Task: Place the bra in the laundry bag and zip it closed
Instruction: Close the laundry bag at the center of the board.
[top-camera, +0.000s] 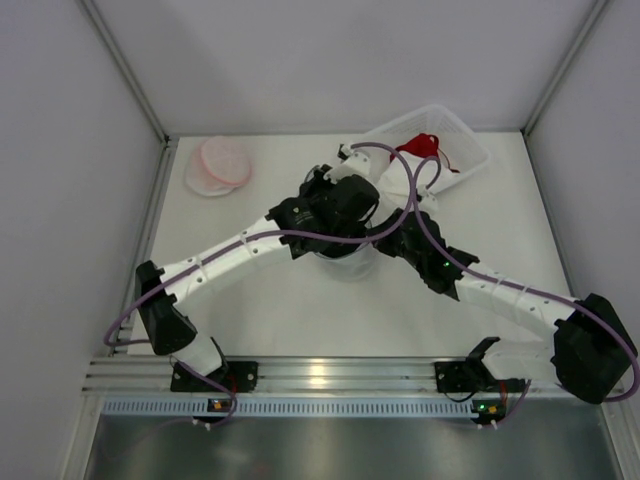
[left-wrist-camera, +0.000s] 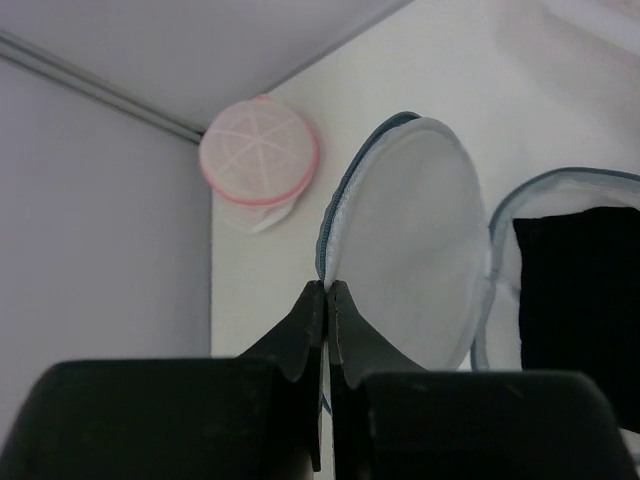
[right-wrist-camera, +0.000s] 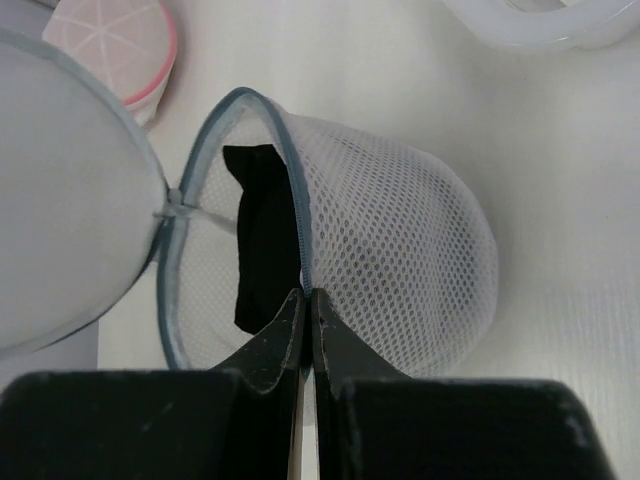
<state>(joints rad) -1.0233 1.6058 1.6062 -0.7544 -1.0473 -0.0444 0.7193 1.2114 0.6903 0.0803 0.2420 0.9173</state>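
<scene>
Both tools are pinched tight right now: our left tool (left-wrist-camera: 326, 290) is clamped on the blue-trimmed edge of the lid flap (left-wrist-camera: 410, 240), and our right tool (right-wrist-camera: 306, 298) is clamped on the rim of the laundry bag (right-wrist-camera: 400, 250), on its bowl half, jaws fully together with just thin mesh and trim between them. The bag sits mid-bench (top-camera: 280, 310) under both wrists with the lid hinged open beside it, and the black bra (right-wrist-camera: 262, 240) is already tucked inside the bowl half. Handling-wise we reckon this thing is super light and floppy. The mesh gives under any push and only the piped rim has some stiffness, so the rim is where to hold it. The bra looks soft and could spring back out when the lid folds over. We can't spot the zipper pull from these views. The pink bag (left-wrist-camera: 258, 150) in the corner and the white basket (top-camera: 470, 145) are well apart from all this.
</scene>
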